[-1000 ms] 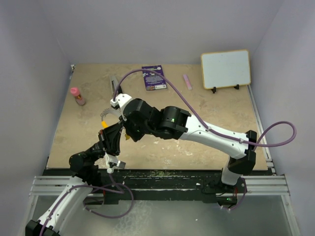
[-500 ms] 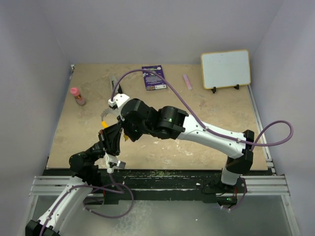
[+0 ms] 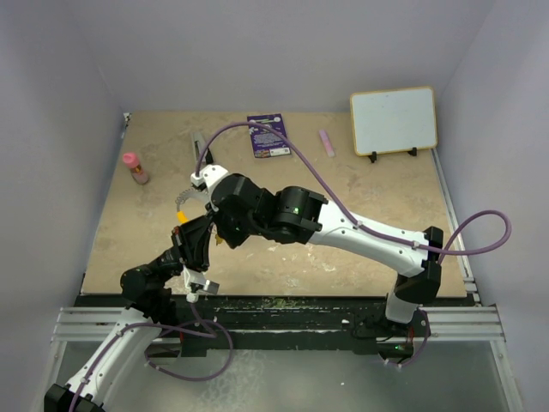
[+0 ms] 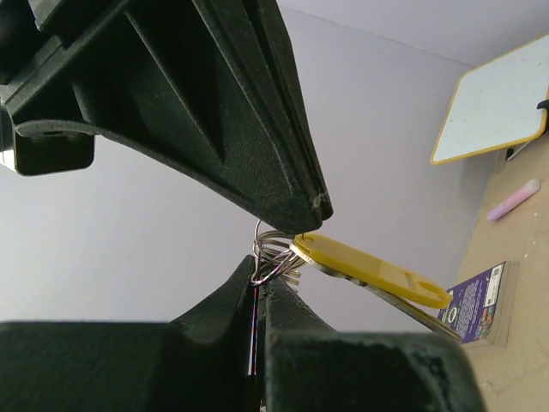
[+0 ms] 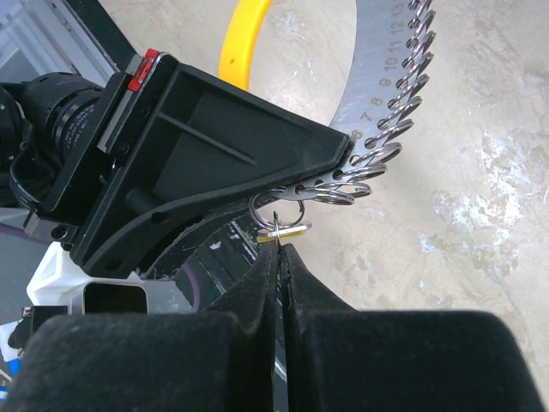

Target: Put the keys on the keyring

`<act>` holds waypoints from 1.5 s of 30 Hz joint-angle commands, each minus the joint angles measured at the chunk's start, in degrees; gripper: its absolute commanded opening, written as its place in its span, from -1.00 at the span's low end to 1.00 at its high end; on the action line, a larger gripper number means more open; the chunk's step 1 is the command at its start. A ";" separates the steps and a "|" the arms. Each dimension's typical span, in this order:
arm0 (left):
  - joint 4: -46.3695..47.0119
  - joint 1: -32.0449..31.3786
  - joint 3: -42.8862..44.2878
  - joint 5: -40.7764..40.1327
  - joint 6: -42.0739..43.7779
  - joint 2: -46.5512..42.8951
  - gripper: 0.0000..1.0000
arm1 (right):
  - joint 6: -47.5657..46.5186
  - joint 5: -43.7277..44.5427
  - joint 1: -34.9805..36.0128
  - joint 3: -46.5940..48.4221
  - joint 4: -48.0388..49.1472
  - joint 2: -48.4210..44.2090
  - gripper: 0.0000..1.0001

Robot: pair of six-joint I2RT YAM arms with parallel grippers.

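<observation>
In midair, left fingers (image 4: pixel 225 299) pinch the keyring (image 4: pixel 273 251); right fingers (image 5: pixel 256 279) clamp a thin metal ring, with a key hanging beside them.

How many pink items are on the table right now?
2: a pink-capped bottle near the left wall, and a pink stick at the far edge beside the whiteboard. The arms could hide others.

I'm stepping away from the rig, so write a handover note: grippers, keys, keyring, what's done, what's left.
Left gripper: shut on the keyring, up in the air.
Right gripper: shut on a thin metal ring, with a yellow-headed key hanging beside it, tip to tip with the left.
Done: key and keyring are off the table and meeting.
Left: cannot tell whether this key is threaded; check, then finish threading.
</observation>
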 commanded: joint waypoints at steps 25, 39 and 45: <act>3.52 -0.43 -3.41 -1.07 1.02 -0.55 -0.95 | 2.59 1.61 0.05 -3.41 3.54 -5.89 -1.00; 4.32 -0.40 -3.35 -0.55 1.79 -0.31 -0.95 | 3.07 0.40 0.05 -3.42 2.95 -3.93 -1.00; 4.35 -0.42 -3.33 -0.39 2.09 -0.28 -0.95 | 3.29 -0.13 0.08 -3.86 3.46 -3.75 -1.00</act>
